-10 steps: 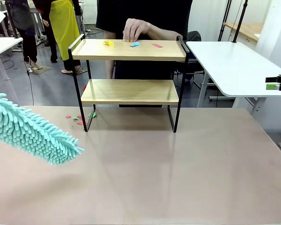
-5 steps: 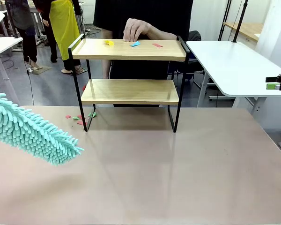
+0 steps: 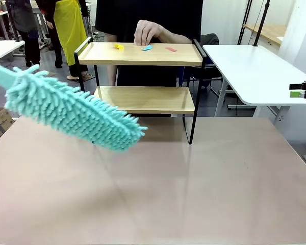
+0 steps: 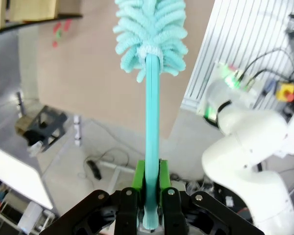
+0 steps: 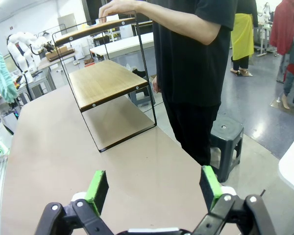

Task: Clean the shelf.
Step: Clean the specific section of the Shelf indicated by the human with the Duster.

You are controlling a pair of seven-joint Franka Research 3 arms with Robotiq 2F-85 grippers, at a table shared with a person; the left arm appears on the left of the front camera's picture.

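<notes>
We see left jaws pinching the duster, long axis toward the 2-tier shelf beyond; right jaws spread.

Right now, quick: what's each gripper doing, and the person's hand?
Left gripper: shut on the teal duster, by its handle.
Right gripper: open, holding nothing.
Person's hand: fingers at the shelf, top board.

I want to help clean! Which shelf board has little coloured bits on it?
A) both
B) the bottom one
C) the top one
C: the yellow, blue and red bits lie on the top board by the person's hand; the bottom board shows none.
</notes>
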